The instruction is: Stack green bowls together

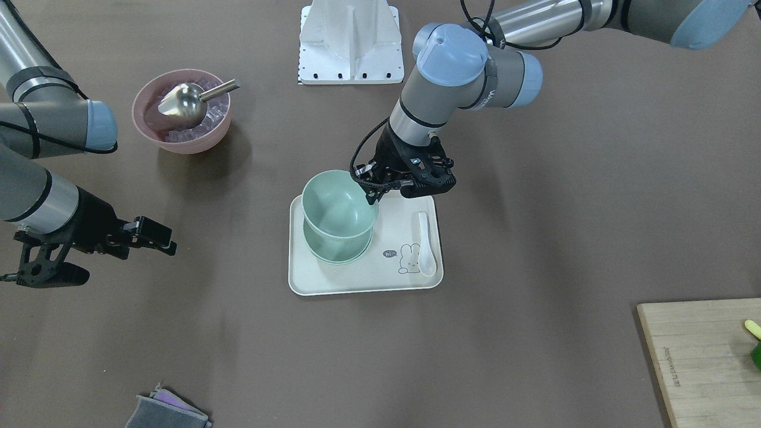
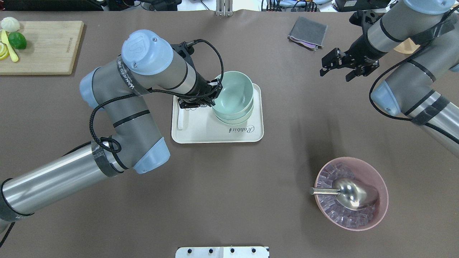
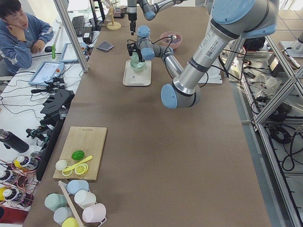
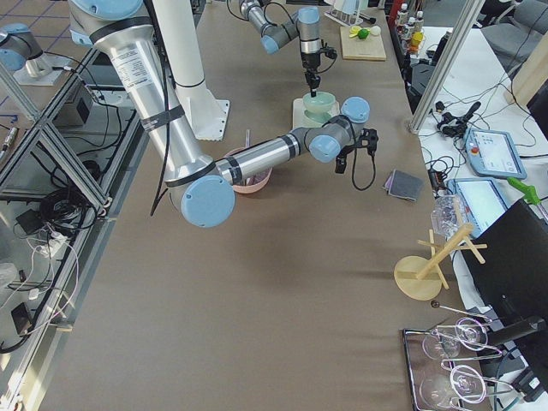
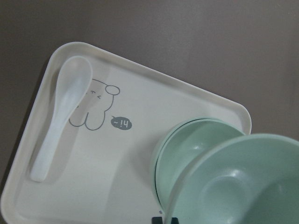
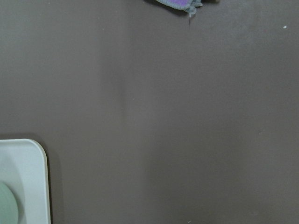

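Note:
My left gripper [image 1: 373, 189] [image 2: 215, 97] is shut on the rim of a pale green bowl [image 1: 336, 202] [image 2: 235, 92]. It holds the bowl tilted just above the other green bowls [image 1: 340, 248] [image 2: 235, 117], which sit nested on a cream tray [image 1: 368, 279] [image 2: 200, 132]. In the left wrist view the held bowl [image 5: 247, 182] overlaps the nested ones [image 5: 187, 144]. My right gripper [image 1: 156, 236] [image 2: 340, 66] is open and empty, well away from the tray over bare table.
A white spoon [image 1: 425, 238] [image 5: 58, 121] lies on the tray beside the bowls. A pink bowl [image 1: 181, 128] [image 2: 376, 211] holds ice and a metal scoop. A folded cloth [image 2: 307, 32], a wooden cutting board [image 2: 46, 53] and the robot base [image 1: 349, 41] stand around the edges.

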